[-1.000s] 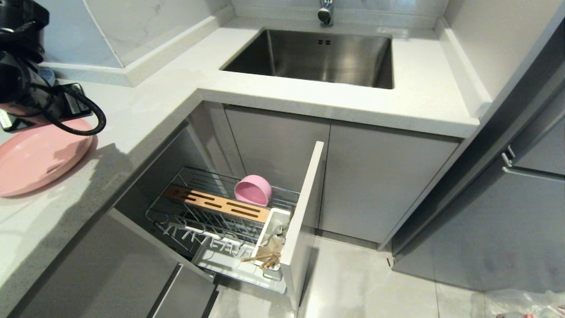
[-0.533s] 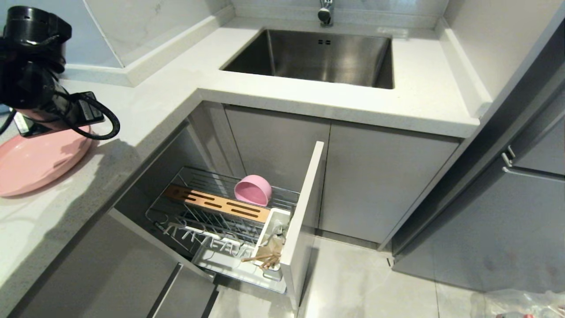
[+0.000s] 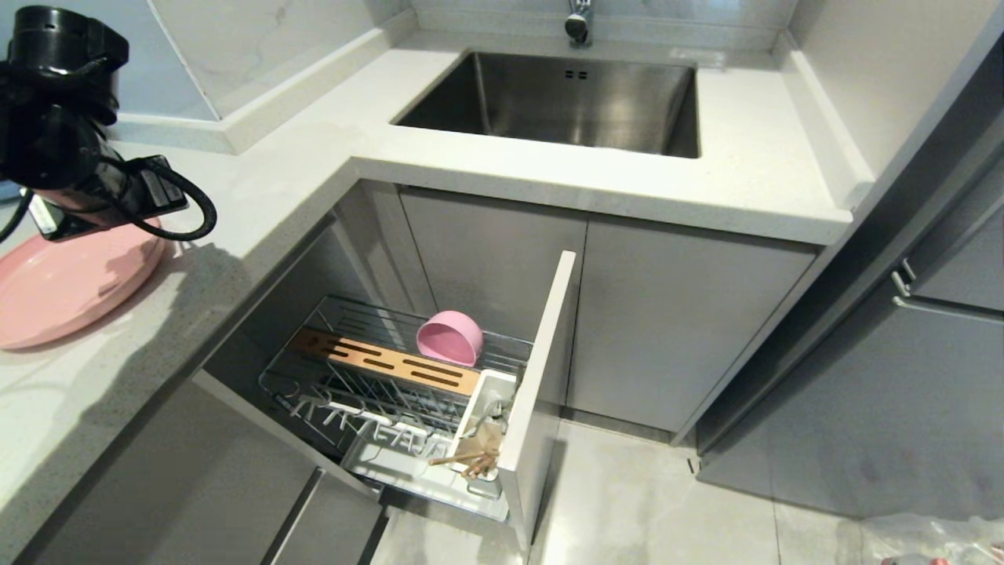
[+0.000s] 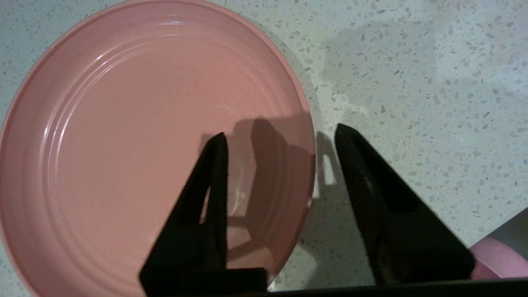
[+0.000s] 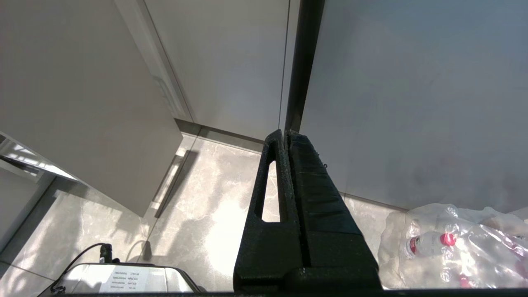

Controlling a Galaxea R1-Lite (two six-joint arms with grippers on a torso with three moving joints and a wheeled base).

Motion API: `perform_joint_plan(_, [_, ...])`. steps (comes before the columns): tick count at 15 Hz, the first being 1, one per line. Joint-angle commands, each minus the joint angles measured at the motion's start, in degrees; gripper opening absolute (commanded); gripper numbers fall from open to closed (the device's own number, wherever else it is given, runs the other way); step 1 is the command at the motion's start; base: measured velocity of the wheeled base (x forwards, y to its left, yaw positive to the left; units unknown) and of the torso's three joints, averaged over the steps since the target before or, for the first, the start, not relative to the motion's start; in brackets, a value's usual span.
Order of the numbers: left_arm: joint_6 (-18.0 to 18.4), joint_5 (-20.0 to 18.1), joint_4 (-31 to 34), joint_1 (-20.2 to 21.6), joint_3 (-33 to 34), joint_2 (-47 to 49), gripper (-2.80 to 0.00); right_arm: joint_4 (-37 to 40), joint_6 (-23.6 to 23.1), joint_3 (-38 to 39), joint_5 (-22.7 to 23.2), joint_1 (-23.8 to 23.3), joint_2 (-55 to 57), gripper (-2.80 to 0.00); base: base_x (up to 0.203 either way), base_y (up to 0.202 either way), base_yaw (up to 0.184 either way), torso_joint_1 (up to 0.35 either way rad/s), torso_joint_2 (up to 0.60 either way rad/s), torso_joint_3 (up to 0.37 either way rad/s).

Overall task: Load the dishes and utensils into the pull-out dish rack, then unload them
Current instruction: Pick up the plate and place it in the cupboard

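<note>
The shallow pink plate (image 3: 63,290) (image 4: 123,144) lies flat on the speckled counter at the left. My left gripper (image 4: 280,132) hangs open just above it; one finger is over the plate's inside, the other over bare counter, and the rim runs between them untouched. Below, the pull-out dish rack (image 3: 353,400) stands drawn out, and the pink bowl (image 3: 449,337) leans on its side behind the wooden strip (image 3: 384,362). Chopsticks (image 3: 463,459) stick out of the white utensil cup (image 3: 486,392); the fork is hard to make out there. My right gripper (image 5: 286,133) is shut and empty, well above the floor.
The steel sink (image 3: 565,102) and tap (image 3: 579,23) sit at the back of the counter. The rack's grey front panel (image 3: 541,377) juts into the floor space beside the double-door cabinet (image 3: 612,314). A plastic pack of bottles (image 5: 453,247) lies on the floor at the right.
My left arm has shifted right over the plate's right rim. The plate, the bowl and the rack have stayed where they were.
</note>
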Motion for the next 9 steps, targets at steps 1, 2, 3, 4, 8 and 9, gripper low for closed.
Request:
perform_joint_plan(1, [-0.15, 0.24, 0.21, -0.01, -0.13, 0.44, 0.00, 0.00, -0.05, 0.00, 0.05, 0.02, 0.00, -2.80, 0.000, 0.000, 0.000, 0.000, 0.00, 0.000])
perform_joint_plan(2, [-0.15, 0.23, 0.21, 0.07, -0.21, 0.94, 0.00, 0.00, -0.07, 0.00, 0.05, 0.02, 0.00, -2.80, 0.000, 0.000, 0.000, 0.000, 0.00, 0.000])
perform_joint_plan(3, [-0.15, 0.21, 0.16, 0.09, -0.81, 1.63, 0.00, 0.00, -0.04, 0.00, 0.05, 0.02, 0.00, -2.80, 0.000, 0.000, 0.000, 0.000, 0.00, 0.000])
perform_joint_plan(4, [-0.20, 0.27, 0.25, 0.18, -1.68, 2.69, 0.00, 0.00, -0.07, 0.00, 0.05, 0.02, 0.00, -2.80, 0.000, 0.000, 0.000, 0.000, 0.00, 0.000])
perform_joint_plan(8, [-0.42, 1.33, 0.21, 0.83, -3.28, 5.47, 0.00, 0.00, 0.02, 0.00, 0.05, 0.02, 0.00, -2.80, 0.000, 0.000, 0.000, 0.000, 0.00, 0.000])
perform_joint_plan(9, [-0.42, 1.96, 0.21, 0.89, -3.42, 5.72, 0.00, 0.00, -0.03, 0.00, 0.05, 0.02, 0.00, -2.80, 0.000, 0.000, 0.000, 0.000, 0.00, 0.000])
